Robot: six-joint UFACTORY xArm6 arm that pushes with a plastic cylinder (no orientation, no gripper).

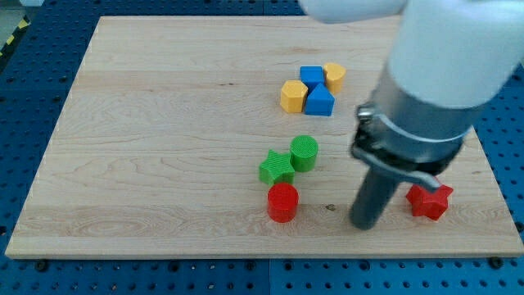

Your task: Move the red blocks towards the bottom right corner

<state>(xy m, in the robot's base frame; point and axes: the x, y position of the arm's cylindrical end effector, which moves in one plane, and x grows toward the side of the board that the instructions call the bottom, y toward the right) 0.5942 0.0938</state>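
No claw fitted, so none is seen. My tip (364,225) is moving between red cylinder (282,201) and red star (431,201); cylinder needs a rightward shove, judged next.

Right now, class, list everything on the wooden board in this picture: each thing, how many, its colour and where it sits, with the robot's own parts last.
red cylinder: one, red, low centre, just below the green star.
red star: one, red, view's lower right, right of my tip.
green star: one, green, centre.
green cylinder: one, green, touching the star's upper right.
blue blocks: two, blue, upper centre: cube, wedge-like one.
yellow blocks: two, yellow, flanking the blue ones: left, right.
wooden board: one, light wood.
my tip: one, dark rod, between the two red blocks.
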